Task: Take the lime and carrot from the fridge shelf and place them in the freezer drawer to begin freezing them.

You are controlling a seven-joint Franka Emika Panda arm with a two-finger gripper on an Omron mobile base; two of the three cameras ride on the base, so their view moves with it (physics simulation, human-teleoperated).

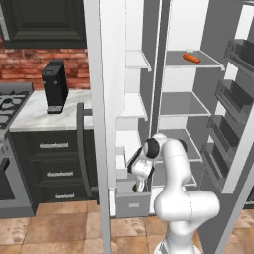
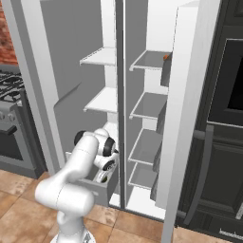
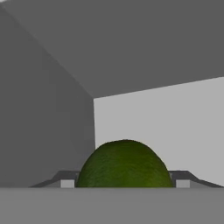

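Inventory count: lime (image 3: pixel 124 164) ×1; carrot (image 1: pixel 191 58) ×1 (on fridge shelf (image 1: pixel 198 64)); freezer drawer (image 1: pixel 132 203) ×1; gripper (image 1: pixel 139 187) ×1; black countertop appliance (image 1: pixel 54 86) ×1; black cabinet drawers (image 1: pixel 53 173) ×3.

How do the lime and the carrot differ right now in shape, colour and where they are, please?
The lime is round and dark green; the carrot is elongated, tapered and orange-red. The lime sits between the fingers of the gripper, down in the freezer drawer; the carrot lies free on the fridge shelf, high above it. Both are small pieces of produce.
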